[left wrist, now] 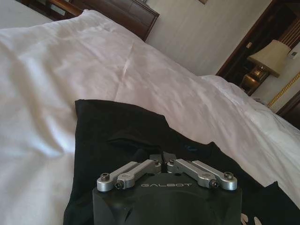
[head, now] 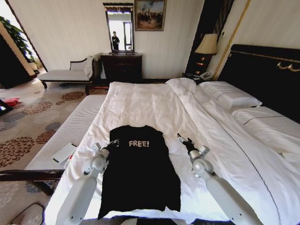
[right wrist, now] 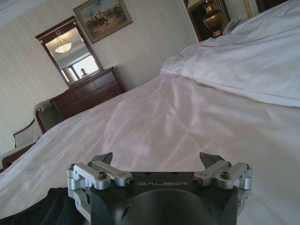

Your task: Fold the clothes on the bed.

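The clothes, a black T-shirt (head: 139, 173) with white "FREE!" on the chest, lie flat on the near part of the bed (head: 150, 103), collar toward the far end. My left gripper (head: 111, 144) is at the shirt's left shoulder edge. In the left wrist view the left gripper (left wrist: 162, 161) has its fingertips pressed together on a bunched fold of the black T-shirt (left wrist: 117, 126). My right gripper (head: 183, 139) rests open over the white duvet just right of the shirt. In the right wrist view the right gripper (right wrist: 157, 158) has its fingers spread wide with nothing between them, and the shirt (right wrist: 37, 208) shows at one corner.
White pillows (head: 229, 96) and a dark headboard (head: 267, 70) line the right side. A striped low bench (head: 70, 126) runs along the bed's left edge with a flat white object (head: 63, 152) on it. A chaise (head: 65, 75), dresser (head: 122, 65) and lamp (head: 207, 44) stand beyond.
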You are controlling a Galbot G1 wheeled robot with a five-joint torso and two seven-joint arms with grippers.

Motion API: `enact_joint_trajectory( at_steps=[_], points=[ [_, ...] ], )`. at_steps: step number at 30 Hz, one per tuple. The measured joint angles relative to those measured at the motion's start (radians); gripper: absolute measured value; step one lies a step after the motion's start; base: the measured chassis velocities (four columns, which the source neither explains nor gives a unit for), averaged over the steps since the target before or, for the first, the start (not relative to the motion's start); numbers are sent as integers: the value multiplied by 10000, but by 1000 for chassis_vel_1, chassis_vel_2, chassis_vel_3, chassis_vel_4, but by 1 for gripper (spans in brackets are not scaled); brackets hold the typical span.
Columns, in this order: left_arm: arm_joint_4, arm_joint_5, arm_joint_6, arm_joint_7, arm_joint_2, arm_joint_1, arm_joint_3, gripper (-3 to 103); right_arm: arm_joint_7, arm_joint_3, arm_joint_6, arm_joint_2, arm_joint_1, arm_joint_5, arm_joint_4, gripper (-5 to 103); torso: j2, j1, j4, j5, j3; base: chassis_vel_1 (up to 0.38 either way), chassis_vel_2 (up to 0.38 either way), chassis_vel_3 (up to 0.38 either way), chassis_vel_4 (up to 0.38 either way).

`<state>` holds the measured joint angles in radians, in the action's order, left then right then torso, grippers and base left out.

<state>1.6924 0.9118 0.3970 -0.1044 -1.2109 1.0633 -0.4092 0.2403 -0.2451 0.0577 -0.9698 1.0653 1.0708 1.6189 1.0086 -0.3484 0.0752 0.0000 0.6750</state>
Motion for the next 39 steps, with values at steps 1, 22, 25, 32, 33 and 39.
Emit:
enact_joint_trajectory(
  at_steps=[1,22,25,32,33,39],
  points=[
    [0,0,0,0,0,0,0,-1,0,0,0,0,0,0,0,100,0,0,0,0,0,0,0,0,0],
    [1695,1011,965,-74,614,904,-1001,76,13,133,3,-133,-38,-80,87,100,1,1,0,-1,-1,0,0,0,0],
    [1508,1124,946,-334,720,798,-1441,86,59,140,-9,-49,-77,-80,121,100,2,2,2,-2,0,0,0,0,0],
    [530,1813,1330,-791,1014,216,-2085,100,104,326,-43,22,-297,-72,175,100,2,1,0,1,-1,0,0,0,0],
    [83,1972,1466,-727,1008,49,-2103,100,107,391,-45,15,-362,-74,116,100,1,1,-1,-2,0,0,0,0,0],
    [-1516,2277,1622,-269,476,-894,-1987,100,121,582,-59,-46,-518,-2,-53,100,1,1,2,-2,1,0,0,0,0]
  ],
)
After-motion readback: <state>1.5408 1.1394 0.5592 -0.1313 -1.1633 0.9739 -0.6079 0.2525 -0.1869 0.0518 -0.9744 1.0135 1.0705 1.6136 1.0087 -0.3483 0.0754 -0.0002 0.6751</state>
